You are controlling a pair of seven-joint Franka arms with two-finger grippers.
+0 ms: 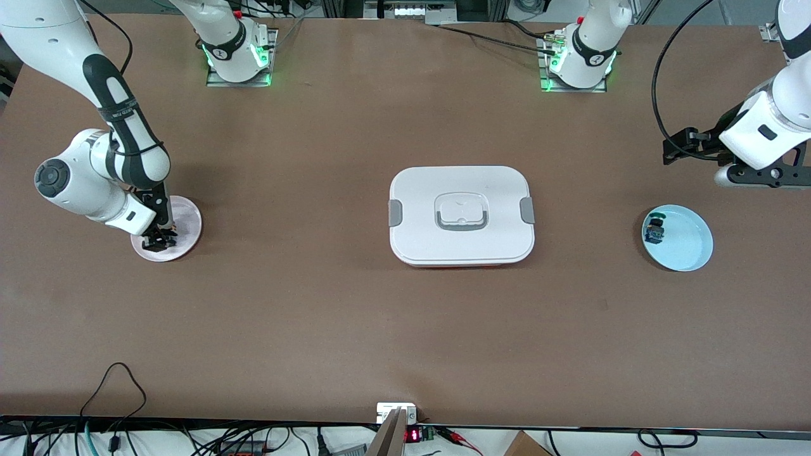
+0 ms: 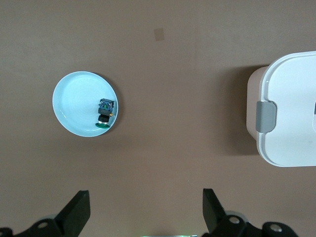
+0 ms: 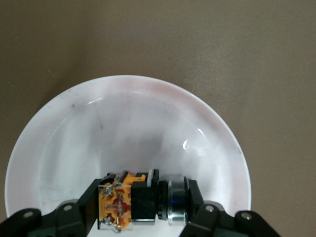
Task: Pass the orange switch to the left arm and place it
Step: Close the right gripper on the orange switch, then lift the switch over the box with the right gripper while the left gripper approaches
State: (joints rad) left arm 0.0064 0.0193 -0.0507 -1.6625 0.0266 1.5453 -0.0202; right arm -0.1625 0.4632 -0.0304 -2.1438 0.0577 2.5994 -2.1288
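The orange switch (image 3: 140,200), black with an orange end and a silver ring, lies lengthwise between the fingers of my right gripper (image 3: 143,202). That gripper (image 1: 159,240) is shut on it, low over a pinkish-white round plate (image 1: 187,218) at the right arm's end of the table. I cannot tell whether the switch still touches that plate (image 3: 128,123). The white box (image 1: 461,215) with grey clips stands at the table's middle, and its edge also shows in the left wrist view (image 2: 291,108). My left gripper (image 1: 679,149) hangs open and empty (image 2: 145,212) above the table at the left arm's end.
A light blue plate (image 1: 687,244) holds a small dark switch with blue and green parts (image 1: 656,230) under and a little nearer the front camera than the left gripper. Both also show in the left wrist view, the plate (image 2: 74,98) and the dark switch (image 2: 105,112). Cables lie along the table's front edge.
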